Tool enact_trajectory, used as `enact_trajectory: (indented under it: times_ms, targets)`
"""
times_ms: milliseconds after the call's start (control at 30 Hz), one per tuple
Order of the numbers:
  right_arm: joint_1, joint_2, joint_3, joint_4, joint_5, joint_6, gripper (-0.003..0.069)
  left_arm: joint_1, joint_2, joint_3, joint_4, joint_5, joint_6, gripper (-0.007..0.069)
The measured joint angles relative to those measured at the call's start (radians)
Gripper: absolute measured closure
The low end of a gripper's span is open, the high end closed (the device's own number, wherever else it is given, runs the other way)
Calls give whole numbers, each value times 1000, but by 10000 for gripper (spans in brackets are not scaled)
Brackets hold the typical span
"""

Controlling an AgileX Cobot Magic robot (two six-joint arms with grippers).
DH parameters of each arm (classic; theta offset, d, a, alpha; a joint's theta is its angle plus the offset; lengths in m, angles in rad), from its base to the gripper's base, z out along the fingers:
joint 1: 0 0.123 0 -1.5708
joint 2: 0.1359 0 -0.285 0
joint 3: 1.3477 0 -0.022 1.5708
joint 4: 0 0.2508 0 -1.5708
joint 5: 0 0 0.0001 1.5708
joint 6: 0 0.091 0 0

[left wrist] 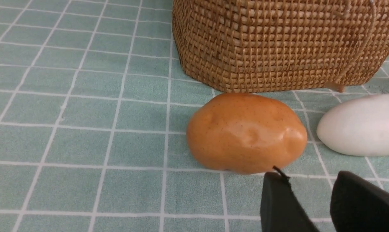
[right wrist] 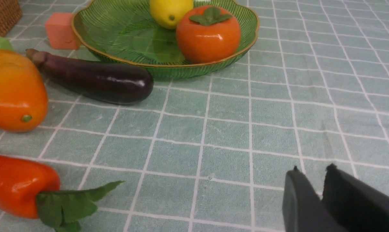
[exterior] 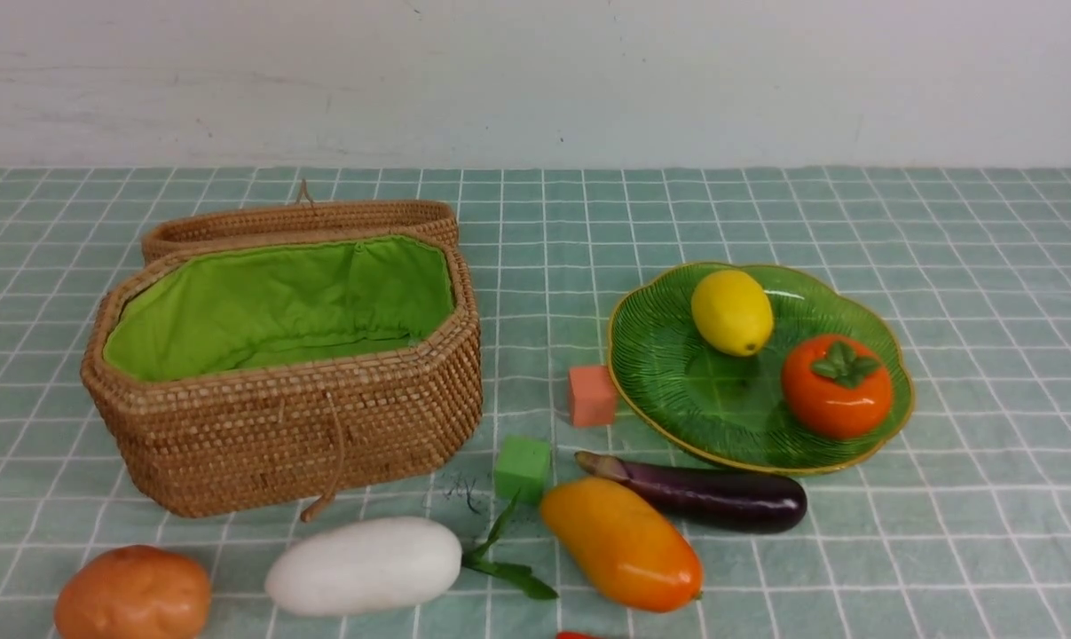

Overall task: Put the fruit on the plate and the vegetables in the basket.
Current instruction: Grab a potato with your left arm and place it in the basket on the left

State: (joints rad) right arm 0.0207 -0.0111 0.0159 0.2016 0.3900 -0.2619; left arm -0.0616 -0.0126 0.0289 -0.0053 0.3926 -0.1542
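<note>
The yellow lemon (exterior: pixel 731 311) and the orange-red persimmon (exterior: pixel 836 386) lie on the green plate (exterior: pixel 677 382) at the right. The mango (exterior: pixel 621 543) lies on the cloth at front centre, with the purple eggplant (exterior: pixel 704 497) just behind it. The white radish (exterior: pixel 364 565) and the brown potato (exterior: pixel 132 593) lie in front of the open basket (exterior: pixel 304 435), whose green lining holds nothing in view. Only a tip of the carrot (exterior: pixel 575 635) shows in the front view; it shows more fully in the right wrist view (right wrist: pixel 20 183). My left gripper (left wrist: pixel 310 175) is open and empty, just short of the potato (left wrist: pixel 246 133). My right gripper (right wrist: pixel 313 169) is partly open and empty over bare cloth.
A salmon-pink cube (exterior: pixel 592 395) stands against the plate's left rim. A green cube (exterior: pixel 523 467) stands between the basket and the eggplant. The basket's lid (exterior: pixel 300 222) lies behind it. A white wall runs along the far edge of the checked cloth.
</note>
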Motion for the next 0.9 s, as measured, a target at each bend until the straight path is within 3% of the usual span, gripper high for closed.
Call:
enact_trajectory:
  times_ms: [467, 633, 667, 767, 900]
  targets:
    - [0, 0, 0, -1, 0, 0, 510, 0, 0, 0, -21, -52, 0, 386]
    - [0, 0, 0, -1, 0, 0, 505, 0, 0, 0, -166, -212, -1, 386]
    - [0, 0, 0, -1, 0, 0, 502, 0, 0, 0, -271, -292, -2, 386]
    - [0, 0, 0, -1, 0, 1, 501, 0, 0, 0, -389, -414, -1, 386]
    - [0, 0, 0, -1, 0, 1, 500, 0, 0, 0, -463, -540, -1, 386]
